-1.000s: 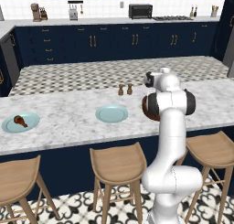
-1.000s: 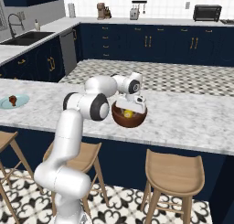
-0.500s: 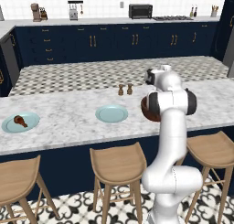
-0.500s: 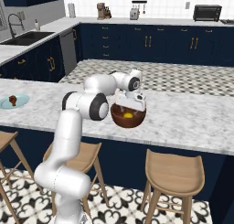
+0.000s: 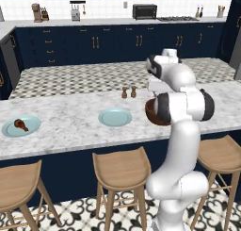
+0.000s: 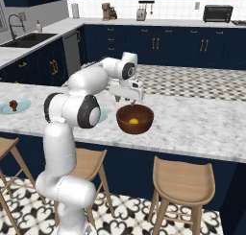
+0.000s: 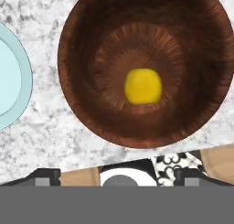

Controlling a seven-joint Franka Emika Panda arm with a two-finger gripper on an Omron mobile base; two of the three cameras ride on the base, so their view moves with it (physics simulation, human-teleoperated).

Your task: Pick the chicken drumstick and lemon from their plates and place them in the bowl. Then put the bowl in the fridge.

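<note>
The lemon (image 7: 143,86) had just dropped from the hand (image 6: 126,98), whose jaws had spread wide, and lay at the centre of the bowl (image 7: 87,58). The chicken drumstick (image 5: 20,124), seemingly untouched, waited on its plate (image 5: 8,129) at the frame's left.

Kitchen island and surroundings, marble-topped table (image 5: 70,131) as landmark.

Standing upright near the table's middle, toward its far edge: two small brown shakers (image 5: 128,92), just beside each other. Tucked under its near edge: wooden stools (image 5: 121,169). Beyond it, patterned tile floor (image 5: 89,77), then navy cabinets (image 5: 113,46) with gold handles. On the back counter behind those: toaster oven (image 5: 144,11), toaster (image 5: 75,11). Off to the far side: sink (image 6: 19,40) with faucet.
</note>
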